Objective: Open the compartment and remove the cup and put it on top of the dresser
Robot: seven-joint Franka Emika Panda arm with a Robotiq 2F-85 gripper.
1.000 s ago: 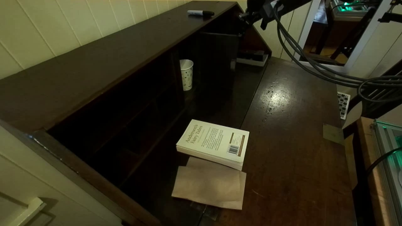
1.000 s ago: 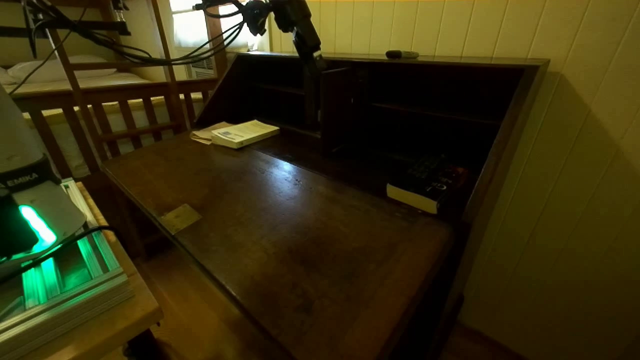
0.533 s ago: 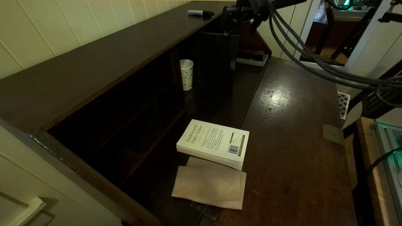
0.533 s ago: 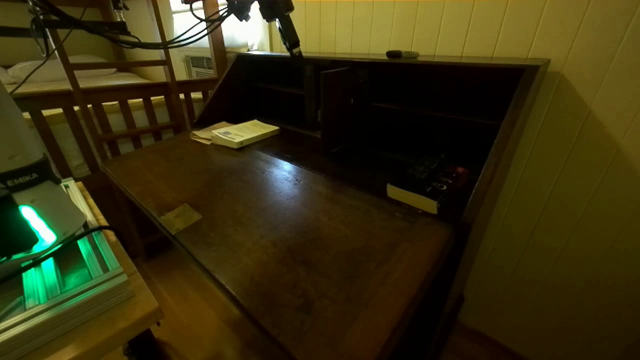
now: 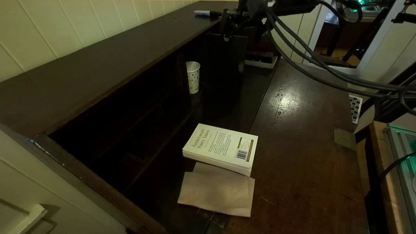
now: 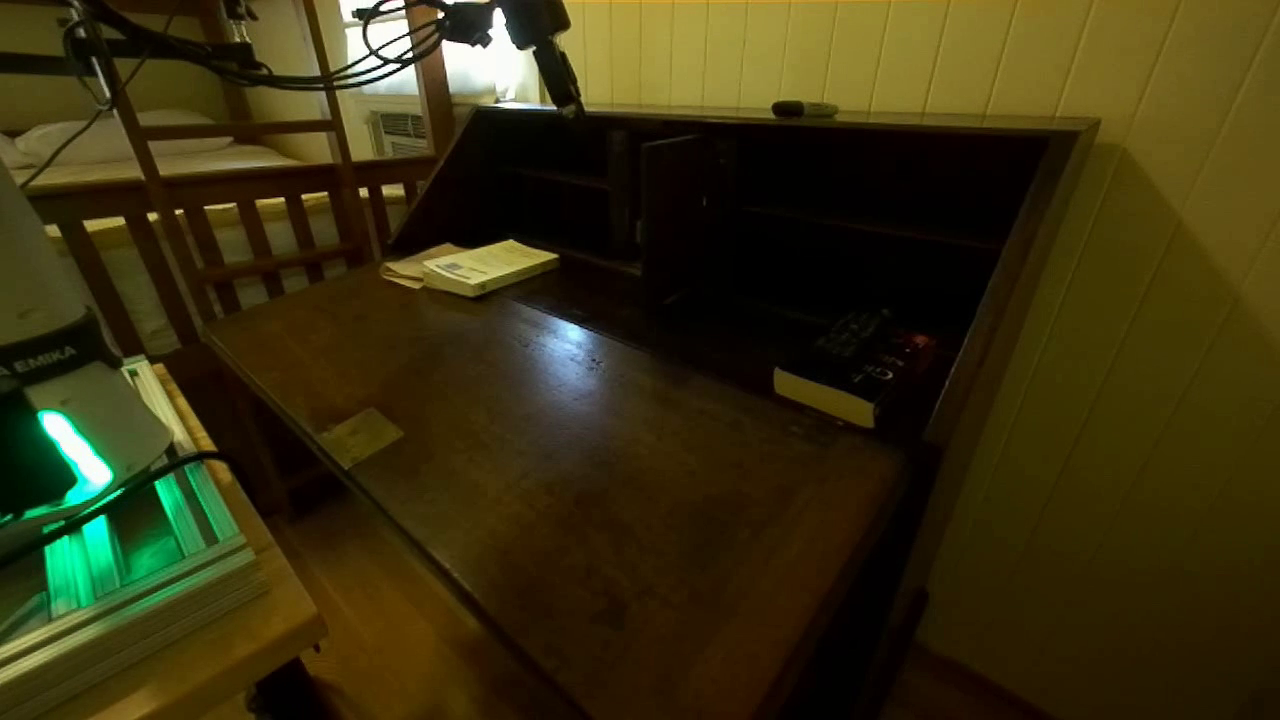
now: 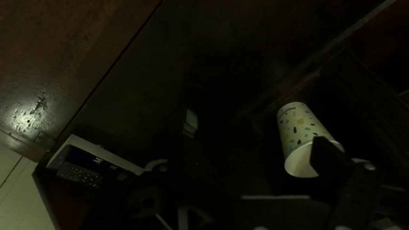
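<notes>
The dresser (image 5: 130, 39) is dark brown with a long flat top; it also shows in an exterior view (image 6: 900, 122). The compartment's door (image 6: 672, 220) stands swung open, out from the row of pigeonholes; it also shows in an exterior view (image 5: 227, 61). The pale speckled cup (image 5: 193, 78) stands upright in the compartment, partly covered by a partition. In the wrist view the cup (image 7: 295, 124) is partly behind my right finger. It is hidden in an exterior view. My gripper (image 5: 242, 35) is open and empty, above and in front of the compartment; it also shows in an exterior view (image 6: 570, 105).
A marker (image 5: 208, 13) lies on the dresser top. A white book (image 5: 224, 146) and brown paper (image 5: 217, 191) lie on the desk surface. A black book (image 6: 850, 375) lies near the opposite side panel. Cables (image 5: 325, 71) hang from the arm.
My gripper has moved away from the open door, leftward in both exterior views and slightly lower in one of them. The door and the cup have not moved.
</notes>
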